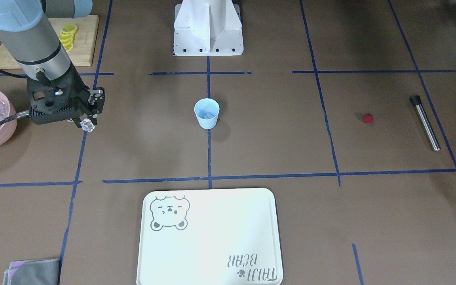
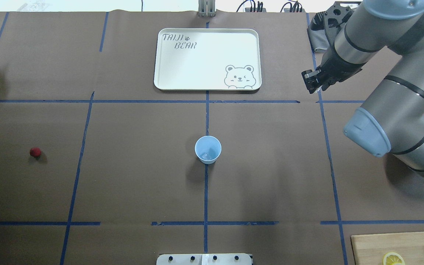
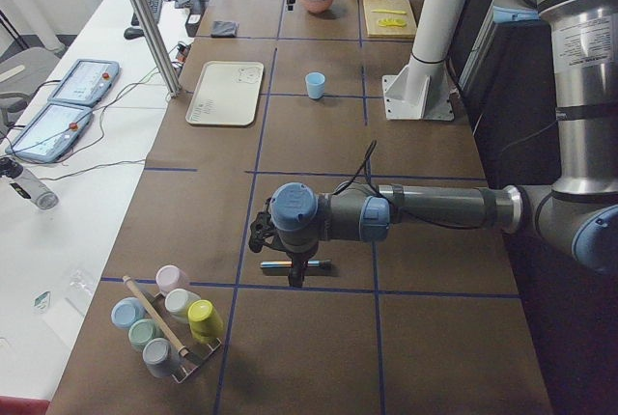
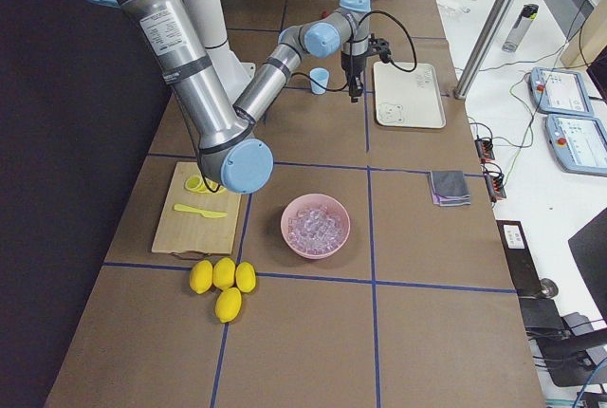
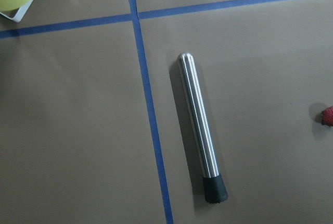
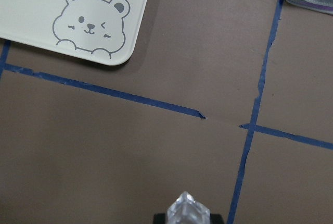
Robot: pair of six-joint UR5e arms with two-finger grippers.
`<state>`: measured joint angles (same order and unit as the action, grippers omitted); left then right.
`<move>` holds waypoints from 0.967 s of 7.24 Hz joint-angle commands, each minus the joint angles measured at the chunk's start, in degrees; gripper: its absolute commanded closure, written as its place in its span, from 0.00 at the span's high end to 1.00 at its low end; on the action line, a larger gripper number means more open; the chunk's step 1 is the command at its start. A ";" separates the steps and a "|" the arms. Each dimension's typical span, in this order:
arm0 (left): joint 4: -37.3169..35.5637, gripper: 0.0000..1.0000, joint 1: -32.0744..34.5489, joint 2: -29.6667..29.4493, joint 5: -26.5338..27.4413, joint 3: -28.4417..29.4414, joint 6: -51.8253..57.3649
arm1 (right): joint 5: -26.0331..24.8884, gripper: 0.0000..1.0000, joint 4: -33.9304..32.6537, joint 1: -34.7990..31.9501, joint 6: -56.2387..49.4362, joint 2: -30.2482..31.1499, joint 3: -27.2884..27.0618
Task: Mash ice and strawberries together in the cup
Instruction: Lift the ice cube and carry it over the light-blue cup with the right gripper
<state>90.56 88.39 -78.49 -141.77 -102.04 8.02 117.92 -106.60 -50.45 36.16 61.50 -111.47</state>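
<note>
Ice cube (image 6: 188,211) sits at the bottom edge of the right wrist cam, pinched in right gripper (image 1: 86,120) and held above the table. It's well away from pink bowl (image 1: 3,136) of ice on robot's right. Cup (image 1: 207,113) upright at table centre, well apart from that gripper, one cube visible inside. Strawberry (image 1: 367,118) lies on robot's left, near steel muddler (image 1: 425,123). Left gripper (image 3: 293,276) hangs over muddler; can't tell if open or closed. Tray (image 1: 212,237) on far side from robot.
</note>
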 commanded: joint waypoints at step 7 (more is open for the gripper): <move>0.14 1.00 -0.06 0.18 -0.08 -0.53 -0.02 | -8.74 0.07 -0.54 19.76 25.43 -21.48 12.28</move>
<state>90.69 88.33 -78.29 -141.86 -102.57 8.06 111.87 -107.32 -33.65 57.90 44.83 -104.49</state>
